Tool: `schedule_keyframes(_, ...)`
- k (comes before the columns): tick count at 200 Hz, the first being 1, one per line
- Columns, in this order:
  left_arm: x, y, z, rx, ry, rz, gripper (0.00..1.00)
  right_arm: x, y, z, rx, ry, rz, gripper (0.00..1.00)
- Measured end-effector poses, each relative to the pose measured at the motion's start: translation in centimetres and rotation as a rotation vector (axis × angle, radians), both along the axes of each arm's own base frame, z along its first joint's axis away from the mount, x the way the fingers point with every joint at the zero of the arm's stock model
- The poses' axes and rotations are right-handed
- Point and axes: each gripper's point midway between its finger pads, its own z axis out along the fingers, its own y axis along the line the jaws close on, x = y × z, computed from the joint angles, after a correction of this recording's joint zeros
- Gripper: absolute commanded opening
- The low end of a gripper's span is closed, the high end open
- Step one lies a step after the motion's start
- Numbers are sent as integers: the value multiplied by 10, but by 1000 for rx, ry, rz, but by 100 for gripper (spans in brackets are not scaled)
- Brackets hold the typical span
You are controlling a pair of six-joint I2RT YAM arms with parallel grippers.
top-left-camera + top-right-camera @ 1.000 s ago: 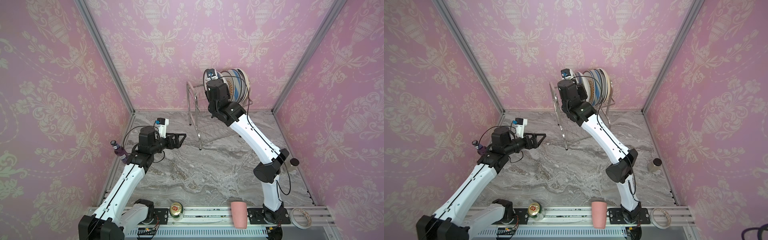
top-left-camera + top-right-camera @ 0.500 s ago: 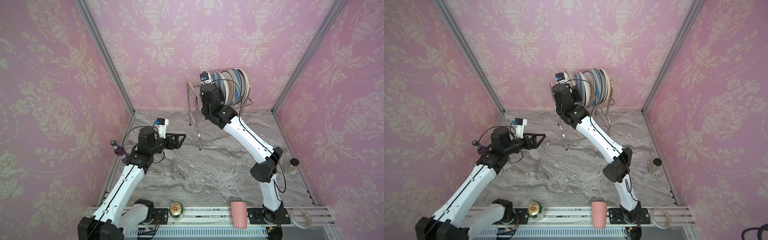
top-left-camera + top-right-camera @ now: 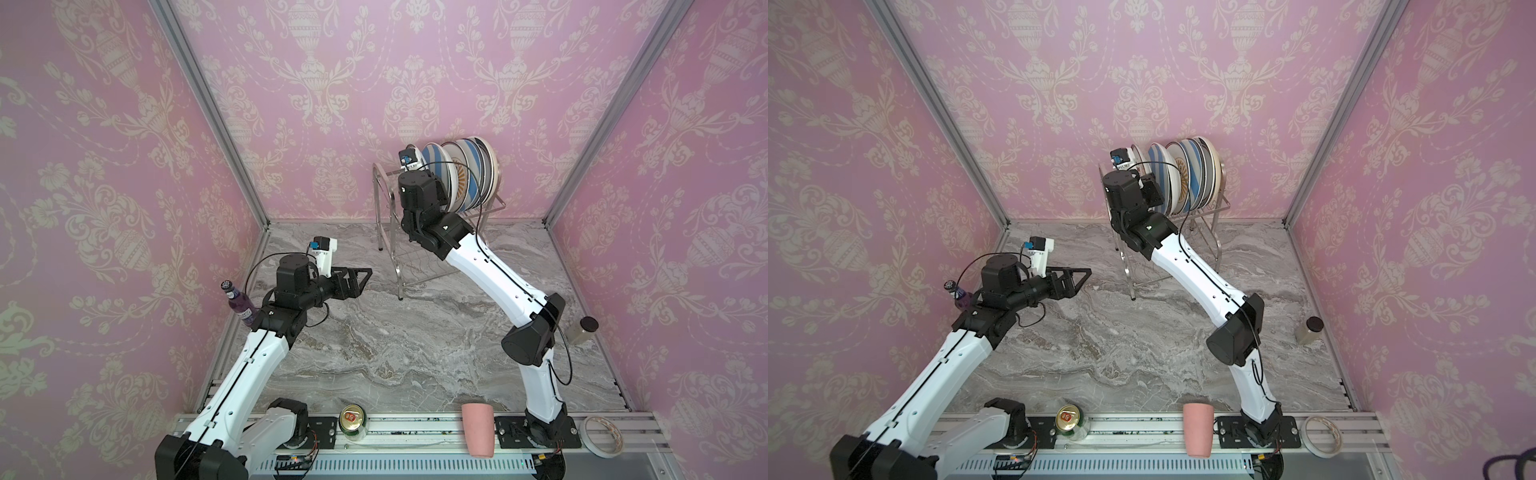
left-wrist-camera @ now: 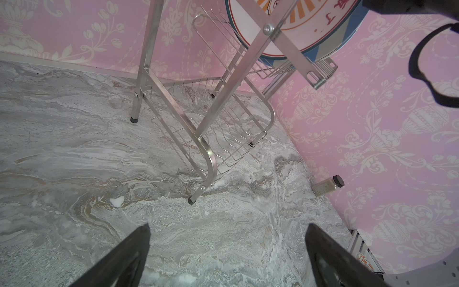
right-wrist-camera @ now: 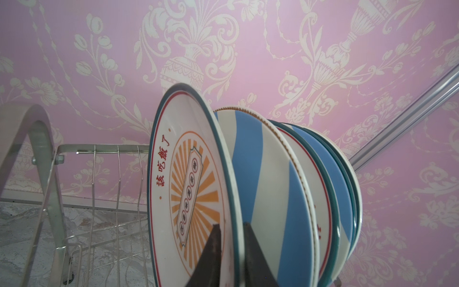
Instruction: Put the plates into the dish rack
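- Right wrist view: the right end effector (image 5: pixel 231 225) straddles the rim of the orange-sunburst plate (image 5: pixel 188 188), one finger on the printed face and one behind it. The fingers sit very close to the rim. I cannot tell whether they pinch it or stand just clear.
- This plate stands on edge in the upper tier of the dish rack (image 5: pixel 41 144). It is the leftmost in the row of plates (image 3: pixel 465 174), at the far side of the worktop (image 3: pixel 415 332).
- Heading: the printed face points left, toward the rack's open end. Its back is close to the blue-white striped plate (image 5: pixel 260 186).
- Axis: a disc has no long axis. Its plane runs near-to-far and upward, and its centre line lies left-right along the rack.
- Key relation: the rim lies directly between the fingers, with the plate on the far side of the end effector.
- Judgement: the safe exit is back toward the near side, within the plate's own plane. A sideways drag could tip it into its neighbour.
- The left end effector (image 4: pixel 228 225) is spread wide and empty, low over the worktop, left of and nearer than the rack. The right arm is plainly the closer one.
- No plate lies on the worktop in both top views, so loading looks almost done.
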Motion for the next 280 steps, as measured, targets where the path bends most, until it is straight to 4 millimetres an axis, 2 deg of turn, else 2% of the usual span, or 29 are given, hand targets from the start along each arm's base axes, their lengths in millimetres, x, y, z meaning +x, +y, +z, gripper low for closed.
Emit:
schedule_keyframes(26,0,0,-1,3,0,0,99,0,1,-1,-2,2,2,24)
schedule_keyframes(66,-1,2,-1,13,-3,11,99,-4,5,2,-22,5,14,38)
schedule_keyframes(118,3,16,-14,80,23,86,99,-24,6,15,-22,18,49,52)
schedule_keyframes(128,4,20,-17,98,31,105,99,-31,4,19,-8,23,62,57)
schedule_keyframes(172,7,39,-27,173,46,203,99,-74,-17,41,71,55,148,65)
schedule_keyframes(185,8,47,-27,201,39,242,99,-93,-29,47,110,66,179,67)
schedule_keyframes(191,9,51,-26,212,34,262,99,-103,-36,47,127,70,191,71)
schedule_keyframes(202,10,61,-23,237,14,314,99,-125,-55,45,154,82,207,73)
schedule_keyframes(225,10,88,-24,295,-53,456,99,-167,-108,20,211,122,218,77)
schedule_keyframes(232,9,97,-29,317,-70,500,99,-178,-127,8,236,130,204,82)
schedule_keyframes(244,7,112,-45,371,-93,571,99,-196,-164,-19,272,140,149,81)
schedule_keyframes(263,5,133,-81,483,-111,652,99,-220,-214,-86,293,176,30,82)
schedule_keyframes(280,3,153,-114,591,-94,721,99,-228,-247,-162,285,250,-96,82)
